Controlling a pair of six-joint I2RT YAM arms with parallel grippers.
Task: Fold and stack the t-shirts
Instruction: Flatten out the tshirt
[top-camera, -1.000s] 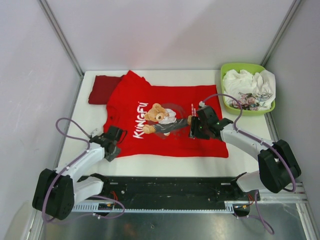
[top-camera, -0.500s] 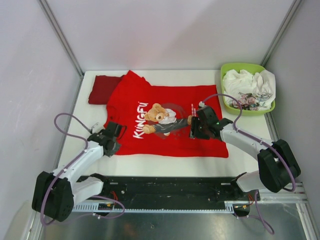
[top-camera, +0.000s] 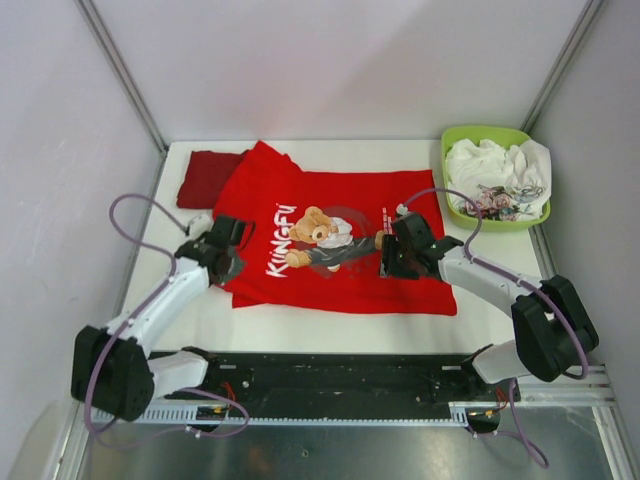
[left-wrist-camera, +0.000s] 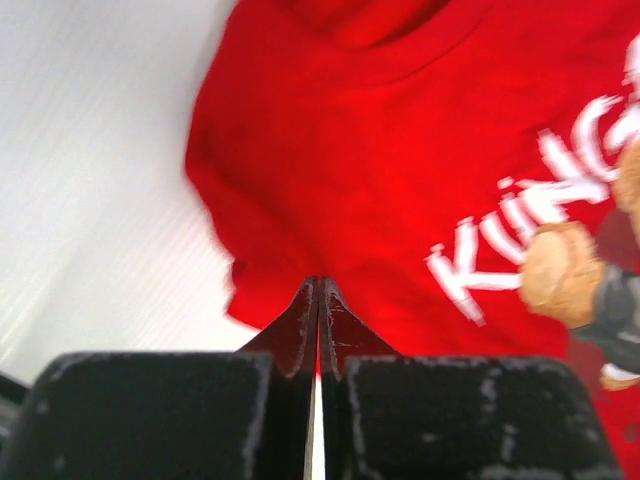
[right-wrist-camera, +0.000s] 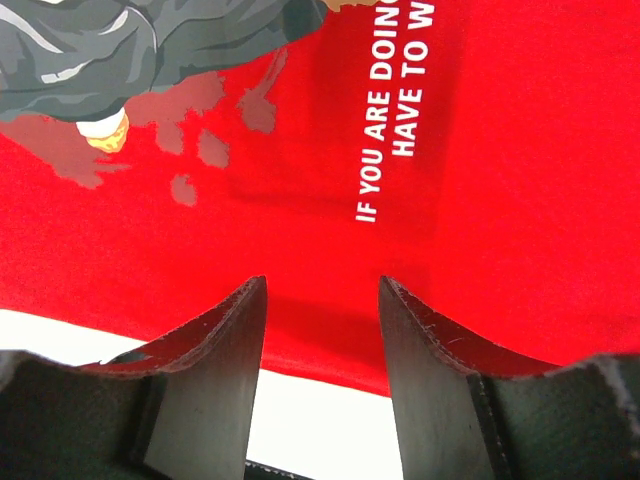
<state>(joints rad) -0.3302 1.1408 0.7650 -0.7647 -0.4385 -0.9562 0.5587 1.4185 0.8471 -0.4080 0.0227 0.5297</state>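
Early going, by the look of things: 1 tee apparently finished, 1 hardly begun. Counting 2 t-shirts on the table (top-camera: 330, 332). Judging the dark red tee (top-camera: 205, 178) as done: folded into a compact rectangle at the far left corner, right edge meeting, perhaps slipping under, a sleeve of the other. Finding the bright red tee (top-camera: 340, 245) spread open across the middle, bear print and white "KUNGFU" lettering facing up, with no real fold in it yet, only the left edge looking gathered inward at the left jaws. Reading the left jaws as fully closed on that left edge, with a pinch of red cloth drawn up to the tips in the left wrist view. Reading the right jaws as standing well apart, gripping nothing, poised low over the near right part of the same tee, just inside the hem; cannot tell whether touching the cloth. Left to do, presumably: fold the bright red tee, then set it on the dark red one to make the stack. Also counting 1 lime-green basket (top-camera: 484, 130) at the far right corner, holding crumpled white cloth (top-camera: 495, 165); cannot tell how many pieces, nor rule out more tees among them.
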